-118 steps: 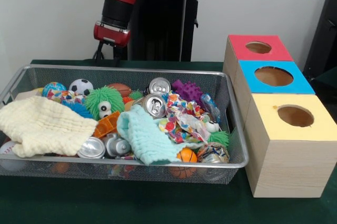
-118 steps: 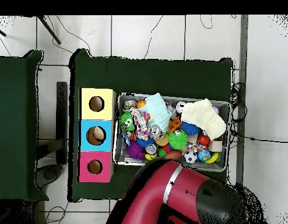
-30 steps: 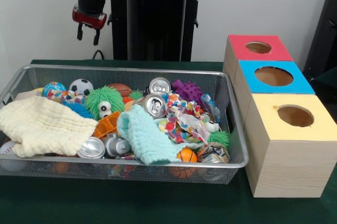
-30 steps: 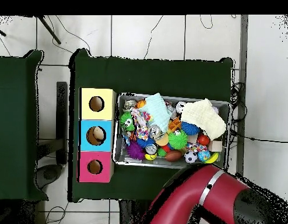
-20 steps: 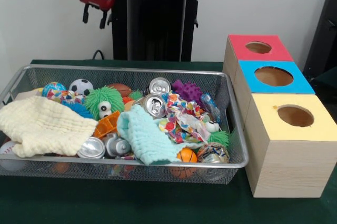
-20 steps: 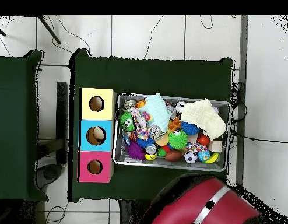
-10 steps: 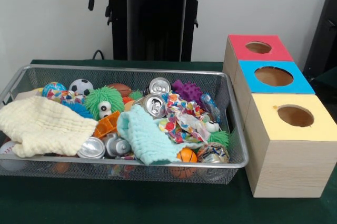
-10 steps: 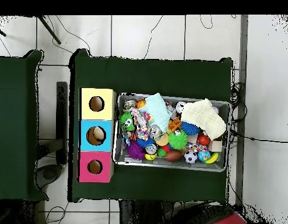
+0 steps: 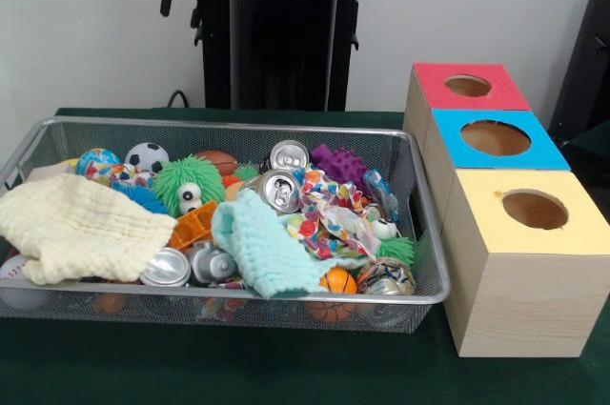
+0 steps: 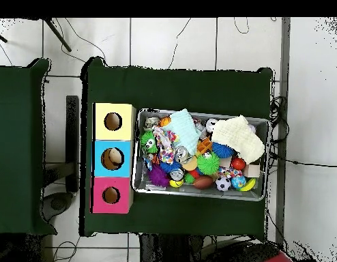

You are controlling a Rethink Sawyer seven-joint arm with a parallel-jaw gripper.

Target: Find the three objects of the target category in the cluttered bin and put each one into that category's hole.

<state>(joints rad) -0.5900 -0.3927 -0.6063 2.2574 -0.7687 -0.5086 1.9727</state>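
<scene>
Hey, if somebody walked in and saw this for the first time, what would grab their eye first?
Probably the wire bin crammed with bright clutter: a fuzzy green toy with googly eyes, shiny cans and a pale yellow cloth draped over one end. Next, the row of boxes beside it, topped red, blue and yellow, each with a round hole.

So the front cam sits low and close at the table's near edge, looking across the wire bin [image 9: 238, 129] with the three colored boxes [image 9: 496, 138] on the right. The overhead cam hangs high up, looking straight down on the whole table [image 10: 178, 85] plus floor. Both catch the bin [image 10: 261, 194] and boxes [image 10: 113, 158], flipped half round.
</scene>
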